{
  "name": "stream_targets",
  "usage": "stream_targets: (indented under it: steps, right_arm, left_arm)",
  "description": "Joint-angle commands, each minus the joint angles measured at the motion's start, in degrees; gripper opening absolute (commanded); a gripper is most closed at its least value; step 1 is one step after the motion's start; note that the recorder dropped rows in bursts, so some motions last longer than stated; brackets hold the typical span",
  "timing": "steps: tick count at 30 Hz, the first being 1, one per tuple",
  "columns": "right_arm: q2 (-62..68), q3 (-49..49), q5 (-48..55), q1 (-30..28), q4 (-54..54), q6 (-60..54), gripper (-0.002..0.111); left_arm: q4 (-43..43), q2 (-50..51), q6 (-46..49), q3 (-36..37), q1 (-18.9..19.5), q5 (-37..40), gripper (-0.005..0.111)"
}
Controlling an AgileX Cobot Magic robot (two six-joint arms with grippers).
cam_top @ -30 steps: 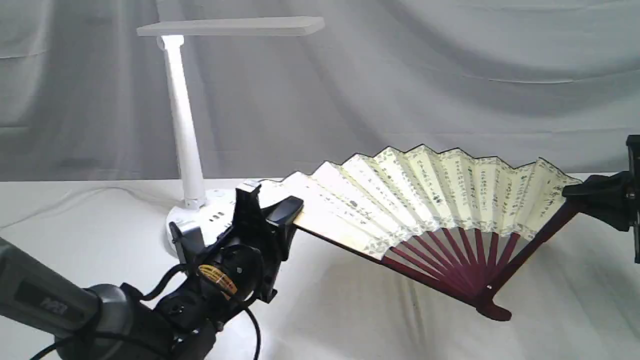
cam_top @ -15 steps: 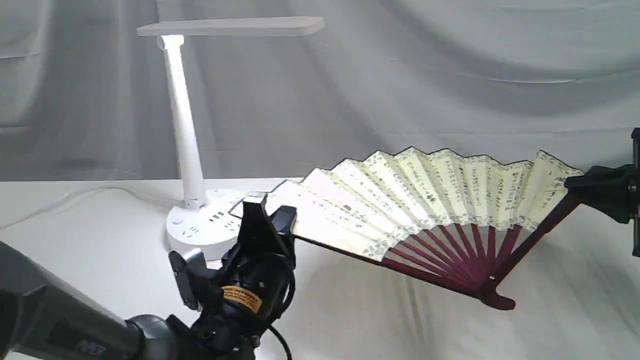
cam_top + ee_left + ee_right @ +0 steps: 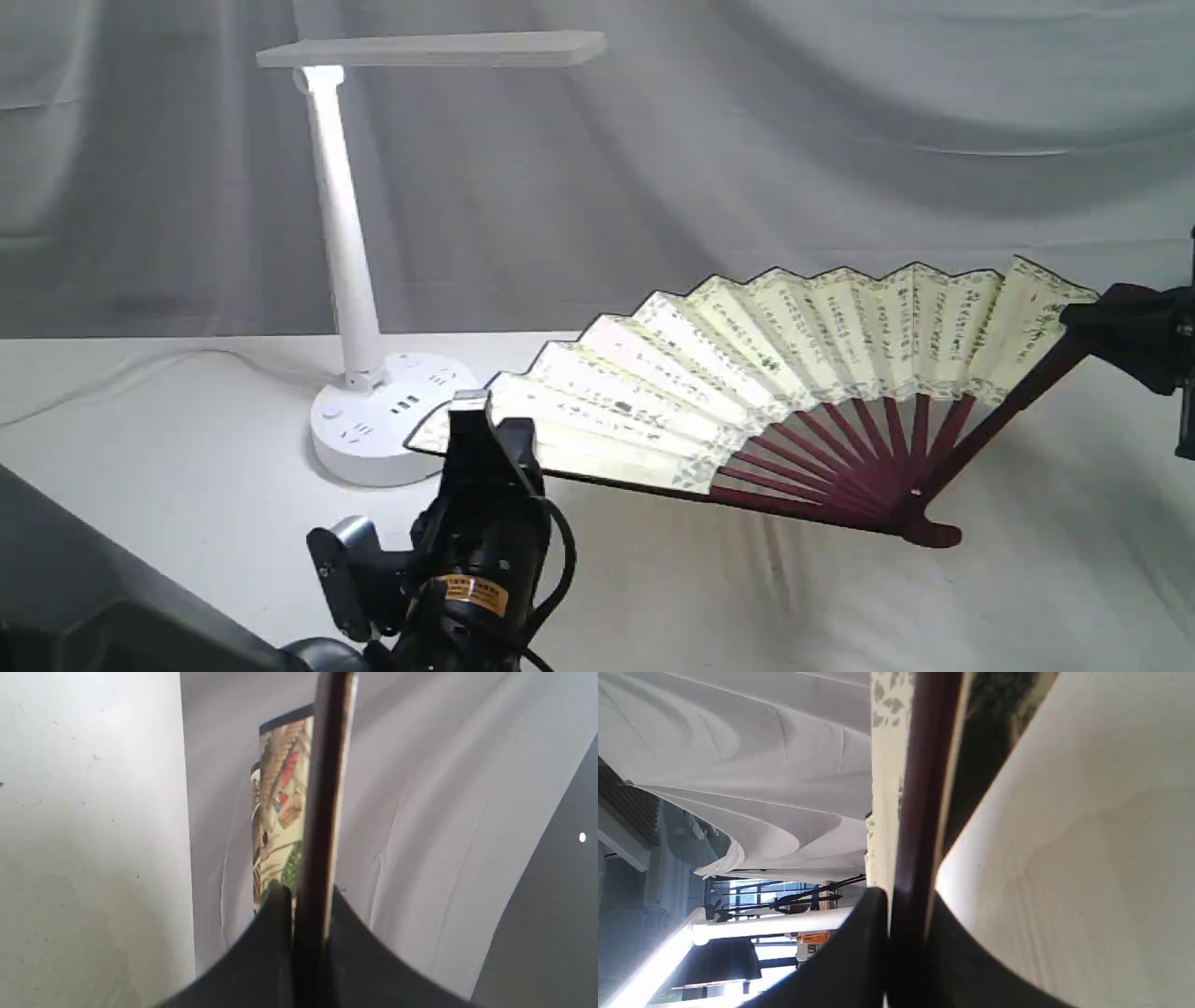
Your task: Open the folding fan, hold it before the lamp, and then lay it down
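The folding fan [image 3: 794, 355] is spread wide, its cream calligraphy leaf facing the exterior view, maroon ribs meeting at a pivot [image 3: 924, 532] low over the cloth. My left gripper [image 3: 485, 439] is shut on its left guard, to the right of the lamp base. My right gripper [image 3: 1088, 322] is shut on the right guard, held higher. The left wrist view shows the dark guard [image 3: 322, 812] pinched in my left gripper [image 3: 308, 893]. In the right wrist view the maroon guard [image 3: 924, 765] sits in my right gripper [image 3: 906, 896]. The white lamp [image 3: 345, 233] stands lit at back left, its base [image 3: 373, 429] beside the fan's left tip.
A white cloth [image 3: 700, 607] covers the table, and a draped grey-white backdrop [image 3: 840, 140] hangs behind. The lamp's white cord [image 3: 112, 373] trails off to the left. My left arm's dark body [image 3: 93, 607] fills the bottom left corner.
My left gripper has come down and forward, lowering the fan's left end and uncovering the lamp base. The right end rose slightly, and the pivot rose a little too.
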Motion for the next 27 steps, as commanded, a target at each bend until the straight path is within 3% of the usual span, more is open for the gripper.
stream_targets:
  steps: [1, 27]
  right_arm:
    - [-0.8, 0.31, -0.4, -0.11, -0.18, -1.86, 0.0]
    - [-0.8, 0.31, -0.4, 0.02, -0.39, -2.25, 0.0]
  left_arm:
    - [-2.94, -0.67, -0.52, -0.1, -0.74, -1.73, 0.0]
    - [-10.38, -1.05, -0.76, -2.77, -0.88, -1.73, 0.0]
